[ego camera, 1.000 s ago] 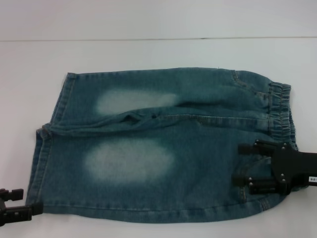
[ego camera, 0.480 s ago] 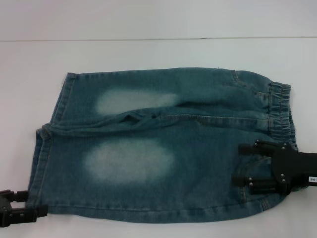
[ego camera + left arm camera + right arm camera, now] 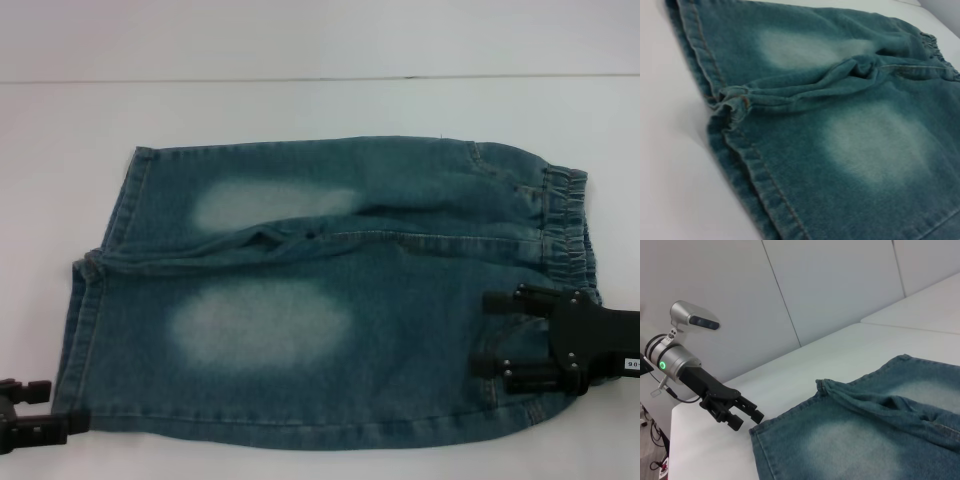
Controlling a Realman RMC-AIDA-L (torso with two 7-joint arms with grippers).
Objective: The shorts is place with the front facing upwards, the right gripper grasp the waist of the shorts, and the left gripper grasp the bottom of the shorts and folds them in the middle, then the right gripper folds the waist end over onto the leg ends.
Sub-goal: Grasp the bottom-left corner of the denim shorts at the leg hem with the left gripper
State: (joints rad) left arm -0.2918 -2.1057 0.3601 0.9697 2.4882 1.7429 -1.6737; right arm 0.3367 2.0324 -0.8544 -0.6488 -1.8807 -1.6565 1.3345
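Shorts (image 3: 330,290) flat, faded thighs; right claw (image 3: 487,331) & left claw (image 3: 60,410) both spread.

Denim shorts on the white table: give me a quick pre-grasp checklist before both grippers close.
1. Blue-green washed denim shorts lie flat, front up, spread out: ok.
2. Black all-black-armed right gripper sits over the near waist corner, fingers spread with denim between them: ok.
3. Ruffled elastic waist actually pinched by the right gripper: not ok, not yet closed.
4. Black silver-wristed left gripper is open beside the near leg hem: ok.
5. Hem between the left gripper's fingers: cannot tell; fingertips look just at the hem's corner.
6. White table beyond the shorts for the fold: ok.
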